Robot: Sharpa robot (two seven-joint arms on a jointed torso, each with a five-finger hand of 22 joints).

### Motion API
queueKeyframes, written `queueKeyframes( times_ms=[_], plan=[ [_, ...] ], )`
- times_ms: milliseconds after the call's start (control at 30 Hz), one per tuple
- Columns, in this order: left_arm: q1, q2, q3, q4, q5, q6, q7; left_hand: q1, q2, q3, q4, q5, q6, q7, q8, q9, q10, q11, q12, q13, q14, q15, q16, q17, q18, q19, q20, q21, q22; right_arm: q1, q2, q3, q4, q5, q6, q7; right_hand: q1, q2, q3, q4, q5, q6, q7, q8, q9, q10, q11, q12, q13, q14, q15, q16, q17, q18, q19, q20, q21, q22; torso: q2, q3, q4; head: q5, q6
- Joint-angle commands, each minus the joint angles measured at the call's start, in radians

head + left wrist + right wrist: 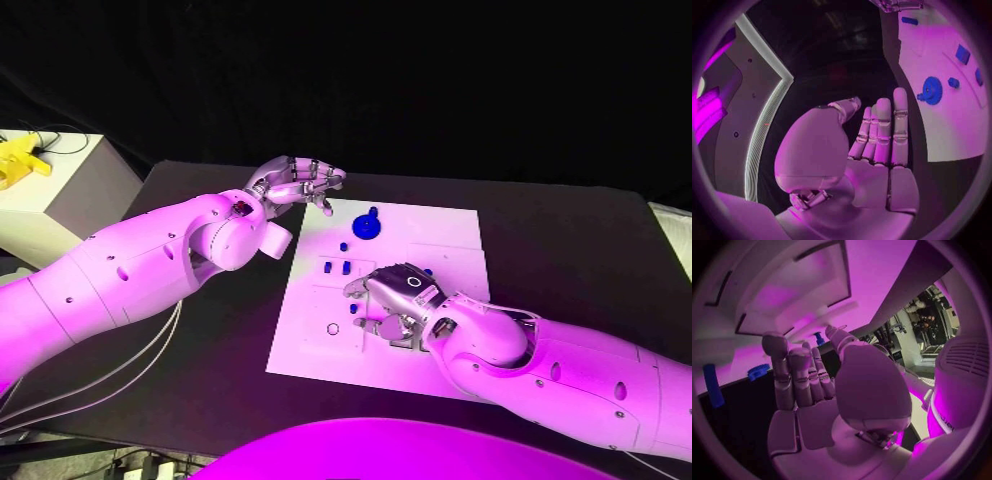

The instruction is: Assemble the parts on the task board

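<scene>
The white task board point(440, 232) lies in the middle of the black table. A blue gear point(368, 227) stands near its far left part, and small blue parts point(336, 268) lie closer in. My left hand point(296, 185) hovers at the board's far left corner, fingers straight and holding nothing; the left wrist view shows that hand point(876, 140) beside the gear point(931, 91). My right hand point(392, 300) is over the board's near middle, fingers pointing down at it. In the right wrist view the fingers point(795, 375) are partly curled and hold nothing, with a blue peg point(819, 338) beyond them.
A white box point(58, 195) with a yellow object point(18, 160) on it stands off the table's left side. Cables point(87, 385) hang under my left arm. Black table shows around the board on all sides.
</scene>
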Motion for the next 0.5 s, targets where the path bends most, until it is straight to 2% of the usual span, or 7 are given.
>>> queueKeyframes(
  times_ms=[33, 133, 233, 333, 433, 467, 500],
  plan=[
    [0.000, 0.000, 0.001, 0.002, -0.001, 0.007, -0.008, 0.000, 0.006, 0.000, 0.005, 0.001, -0.005, 0.013, 0.006, -0.001, -0.005, 0.000, -0.006, -0.001, -0.003, 0.007, 0.005, 0.001, 0.015, 0.004, 0.002, -0.002, -0.001, -0.001, -0.004, 0.000, 0.004, 0.018, -0.054, -0.009, 0.040, 0.006, -0.065, 0.043, 0.000, -0.012, 0.001, -0.011, -0.003, -0.031, 0.001, 0.020, -0.002, -0.010, 0.004, 0.003, -0.020, 0.020, -0.009, 0.002, -0.033, -0.023, 0.000, 0.0008, -0.0004, 0.000, 0.001],
    [0.000, 0.001, 0.001, 0.003, 0.000, 0.008, -0.009, 0.000, 0.006, 0.000, 0.006, 0.001, -0.006, 0.013, 0.007, -0.002, -0.006, 0.000, -0.006, -0.002, -0.003, 0.007, 0.006, 0.002, 0.015, 0.004, 0.002, -0.002, -0.001, -0.001, -0.008, 0.000, 0.008, 0.032, -0.087, -0.009, 0.077, 0.007, -0.111, 0.098, 0.003, -0.010, 0.005, -0.014, -0.004, -0.049, 0.005, 0.041, -0.002, -0.011, 0.006, 0.013, -0.030, 0.023, -0.007, 0.003, -0.055, -0.038, 0.000, 0.0000, -0.0003, -0.001, 0.003],
    [0.000, 0.001, 0.001, 0.003, 0.000, 0.008, -0.011, 0.000, 0.006, 0.000, 0.006, 0.001, -0.007, 0.013, 0.007, -0.002, -0.007, 0.000, -0.006, -0.002, -0.003, 0.007, 0.006, 0.002, 0.015, 0.005, 0.002, -0.002, -0.001, -0.001, -0.022, 0.000, 0.019, 0.047, -0.119, -0.004, 0.099, 0.007, -0.122, 0.125, 0.007, -0.004, 0.003, -0.014, -0.004, -0.051, 0.002, 0.056, -0.001, -0.008, 0.004, 0.021, -0.032, 0.022, -0.001, 0.002, -0.056, -0.038, 0.000, -0.0002, 0.0009, -0.004, 0.006],
    [0.000, 0.001, 0.001, 0.003, 0.000, 0.008, -0.011, 0.000, 0.006, 0.000, 0.006, 0.001, -0.007, 0.013, 0.007, -0.002, -0.007, 0.000, -0.006, -0.002, -0.003, 0.007, 0.006, 0.002, 0.015, 0.005, 0.002, -0.002, -0.001, 0.000, -0.047, 0.002, 0.037, 0.095, -0.144, 0.009, 0.119, 0.010, -0.117, 0.140, 0.014, 0.007, 0.000, -0.011, -0.003, -0.036, -0.001, 0.074, 0.001, -0.001, 0.001, 0.032, -0.027, 0.020, 0.010, 0.000, -0.042, -0.025, 0.000, 0.0003, 0.0012, -0.006, 0.007],
    [0.000, 0.004, 0.001, 0.005, 0.001, 0.006, -0.002, 0.001, 0.006, 0.000, 0.007, 0.001, -0.008, 0.013, 0.007, -0.002, -0.009, 0.001, -0.006, -0.002, -0.003, 0.007, 0.006, 0.002, 0.015, 0.006, 0.002, -0.002, -0.002, 0.008, -0.079, 0.008, 0.049, 0.170, -0.153, 0.027, 0.131, 0.012, -0.093, 0.150, 0.021, 0.026, -0.005, -0.005, -0.001, 0.019, -0.010, 0.109, 0.005, 0.020, -0.007, 0.060, -0.004, 0.013, 0.033, -0.008, -0.004, 0.007, -0.002, -0.0022, -0.0016, -0.010, 0.016],
    [0.000, 0.004, 0.001, 0.005, 0.003, 0.005, 0.003, 0.001, 0.006, 0.000, 0.007, 0.001, -0.009, 0.013, 0.007, -0.002, -0.009, 0.001, -0.006, -0.002, -0.003, 0.007, 0.006, 0.002, 0.015, 0.006, 0.002, -0.003, -0.002, 0.013, -0.092, 0.011, 0.053, 0.196, -0.145, 0.034, 0.137, 0.012, -0.080, 0.151, 0.037, 0.031, 0.006, -0.004, -0.002, 0.044, -0.008, 0.124, 0.007, 0.032, -0.008, 0.080, 0.019, 0.008, 0.045, -0.009, 0.023, 0.029, -0.003, -0.0031, -0.0026, -0.012, 0.018],
    [0.000, 0.004, 0.001, 0.006, 0.004, 0.004, 0.007, 0.001, 0.006, 0.000, 0.007, 0.001, -0.009, 0.013, 0.007, -0.003, -0.009, 0.001, -0.006, -0.002, -0.003, 0.007, 0.006, 0.002, 0.015, 0.006, 0.002, -0.003, -0.002, 0.018, -0.103, 0.013, 0.057, 0.220, -0.135, 0.040, 0.136, 0.008, -0.074, 0.152, 0.042, 0.034, 0.006, -0.004, -0.002, 0.049, -0.007, 0.126, 0.006, 0.035, -0.006, 0.085, 0.022, 0.007, 0.048, -0.009, 0.027, 0.033, -0.003, -0.0041, -0.0038, -0.012, 0.020]
  ],
)
